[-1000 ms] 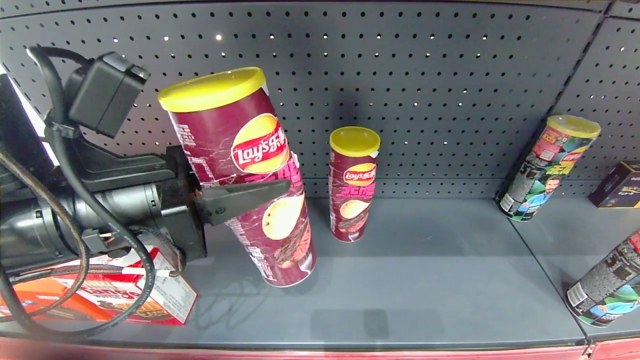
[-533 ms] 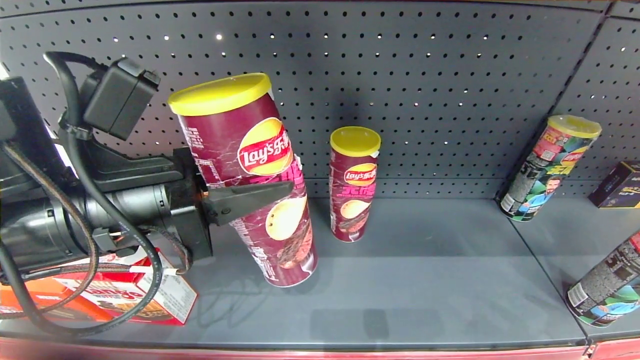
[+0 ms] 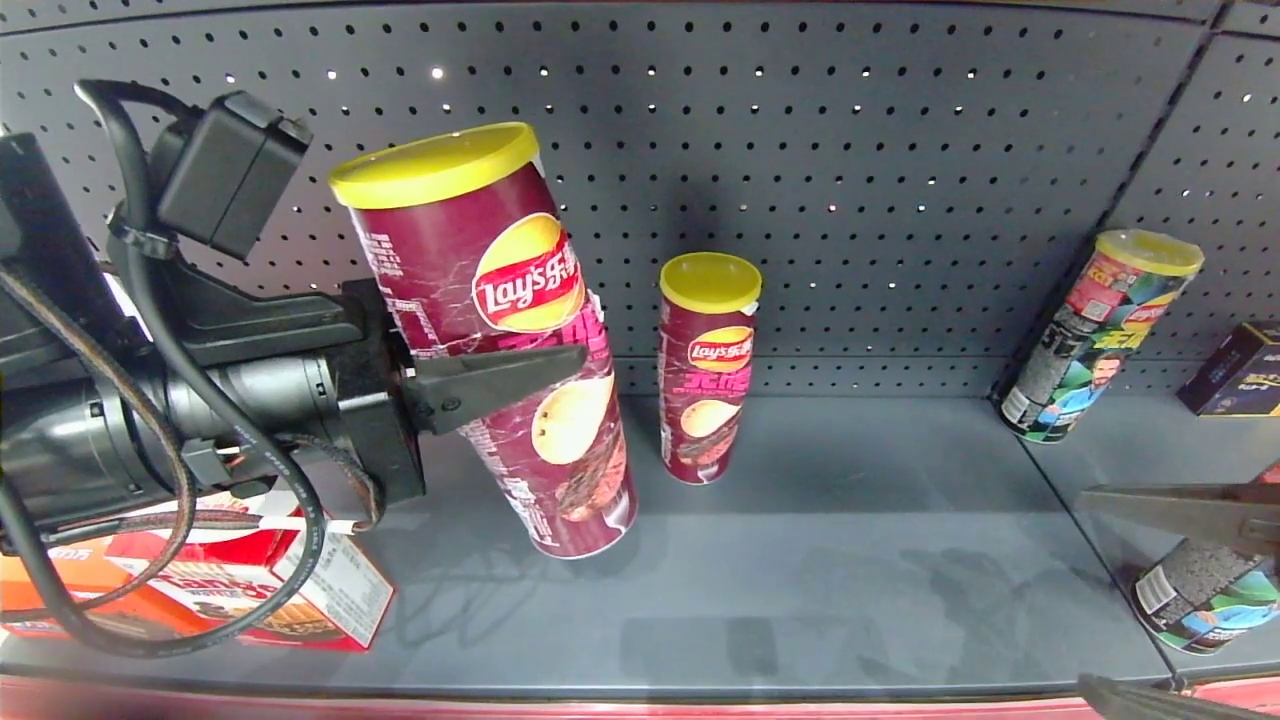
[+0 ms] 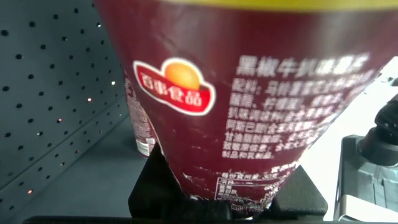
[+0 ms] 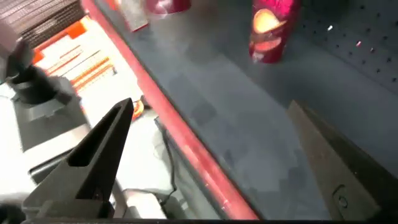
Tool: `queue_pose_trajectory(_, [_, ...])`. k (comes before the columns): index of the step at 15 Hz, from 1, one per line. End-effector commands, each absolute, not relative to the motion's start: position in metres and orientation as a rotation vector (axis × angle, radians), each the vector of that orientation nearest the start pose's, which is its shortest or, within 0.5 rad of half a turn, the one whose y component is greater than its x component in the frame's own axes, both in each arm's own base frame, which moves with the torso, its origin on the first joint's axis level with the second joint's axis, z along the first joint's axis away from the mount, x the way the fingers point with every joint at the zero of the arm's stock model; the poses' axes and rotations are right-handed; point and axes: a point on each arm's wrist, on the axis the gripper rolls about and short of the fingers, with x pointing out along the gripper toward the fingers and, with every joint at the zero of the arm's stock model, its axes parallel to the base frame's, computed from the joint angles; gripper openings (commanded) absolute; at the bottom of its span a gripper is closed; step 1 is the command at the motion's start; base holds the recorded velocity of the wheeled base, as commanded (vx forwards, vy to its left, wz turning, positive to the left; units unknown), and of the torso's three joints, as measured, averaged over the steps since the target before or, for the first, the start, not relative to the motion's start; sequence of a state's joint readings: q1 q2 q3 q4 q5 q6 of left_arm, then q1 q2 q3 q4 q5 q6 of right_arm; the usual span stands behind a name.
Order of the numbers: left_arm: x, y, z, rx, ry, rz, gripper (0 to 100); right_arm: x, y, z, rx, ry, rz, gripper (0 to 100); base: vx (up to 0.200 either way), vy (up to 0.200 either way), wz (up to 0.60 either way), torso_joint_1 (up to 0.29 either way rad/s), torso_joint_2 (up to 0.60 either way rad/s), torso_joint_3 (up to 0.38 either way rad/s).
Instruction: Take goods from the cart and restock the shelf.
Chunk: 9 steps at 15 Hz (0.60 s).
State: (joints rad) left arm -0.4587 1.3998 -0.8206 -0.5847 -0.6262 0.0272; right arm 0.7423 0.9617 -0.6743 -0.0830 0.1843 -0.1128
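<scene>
Shelf deck (image 3: 850, 580) is flat grey sheet metal, matte, with a seam toward 4 o'clock; the back wall is grey pegboard (image 3: 850, 150) with a regular hole grid, some holes letting light through; a glossy red edge strip (image 3: 600, 708) runs along 6 o'clock. The held chip can (image 3: 500, 300) is at 9 o'clock in the head view: a maroon cardboard tube with a yellow plastic lid, tilted with its lid toward 11 o'clock and its base low over the deck; can't tell if it touches. The left gripper (image 3: 520, 385) is clamped across the tube's middle, with a black wedge-shaped finger (image 3: 490, 385) lying on the front face. A second chip can (image 3: 708, 370) of the same print stands upright near centre, close to the pegboard and apart from the held one. The right gripper (image 5: 208, 109) is at 4 o'clock over the front edge, its fingers spread wide with nothing between them. A green-and-black can (image 3: 1095, 335) with a yellow lid leans at 3 o'clock; another green-and-black can (image 3: 1210, 590) is at 4 o'clock, partly behind a right finger. A dark box (image 3: 1235, 370) sits at the far 3 o'clock edge; red-and-orange cartons (image 3: 250, 590) lie flat at 8 o'clock under the left arm.
</scene>
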Motion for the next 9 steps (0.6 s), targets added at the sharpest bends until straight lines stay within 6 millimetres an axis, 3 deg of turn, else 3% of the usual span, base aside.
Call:
queue_pose_trajectory(1, [0.205, -0.115, 0.263, 0.025, -0.018, -1.083, 0, 0.106, 0.107, 0.246, -0.181, 0.169, 0.909, 100, 0.0, 0.0, 0.0, 0.0, 0.0, 0.0])
queue_pose_trajectory(9, [0.209, -0.112, 0.263, 0.025, -0.016, -1.063, 0, 0.146, 0.141, 0.238, -0.176, 0.262, 0.833, 100, 0.0, 0.0, 0.0, 0.0, 0.0, 0.0])
